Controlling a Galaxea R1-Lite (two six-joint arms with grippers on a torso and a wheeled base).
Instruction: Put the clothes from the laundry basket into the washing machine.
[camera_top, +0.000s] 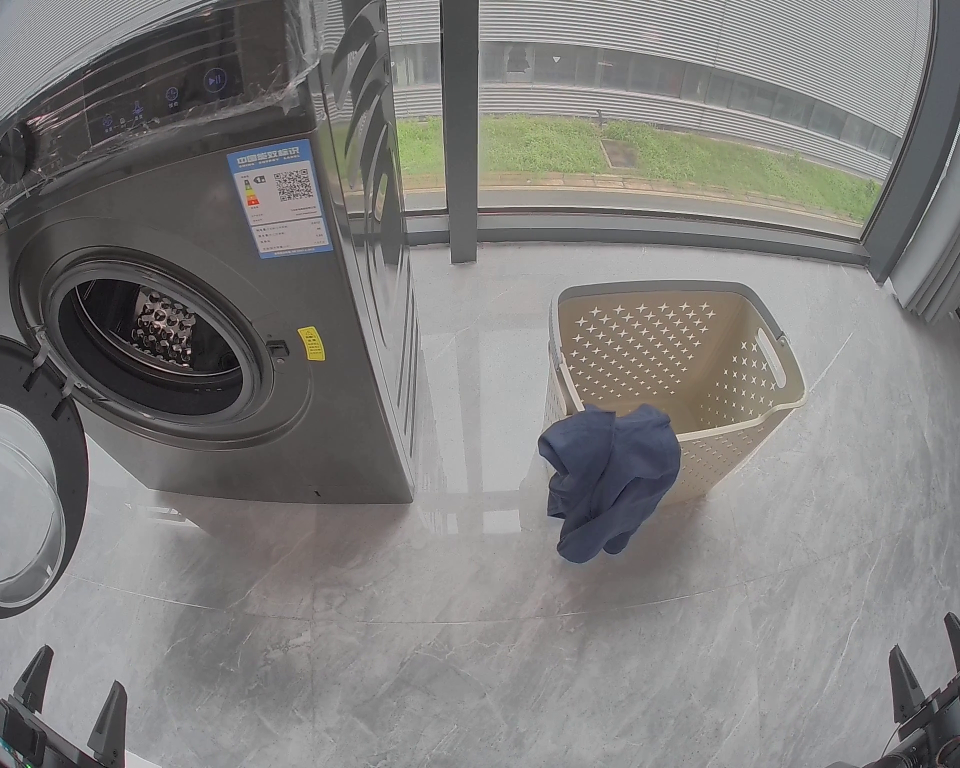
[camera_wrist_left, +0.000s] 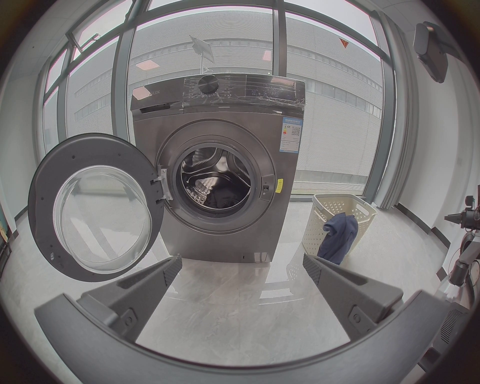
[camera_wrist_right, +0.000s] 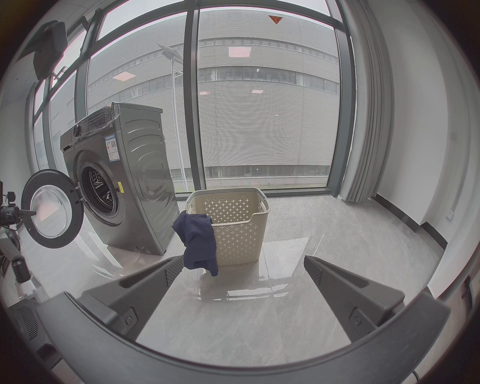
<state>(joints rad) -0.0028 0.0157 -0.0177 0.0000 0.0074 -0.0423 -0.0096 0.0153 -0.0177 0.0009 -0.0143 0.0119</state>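
Now | blue garment over laundry basket rim | washing machine open

Floor layout: washing machine left, laundry basket right.
A garment hangs over the basket's near rim; the machine's door swings out to its left.

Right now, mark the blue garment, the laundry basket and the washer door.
blue garment (camera_top: 610, 470), head view, middle of the draped cloth.
laundry basket (camera_top: 650, 340), head view, inner back wall.
washer door (camera_wrist_left: 100, 217), left wrist view, glass pane.
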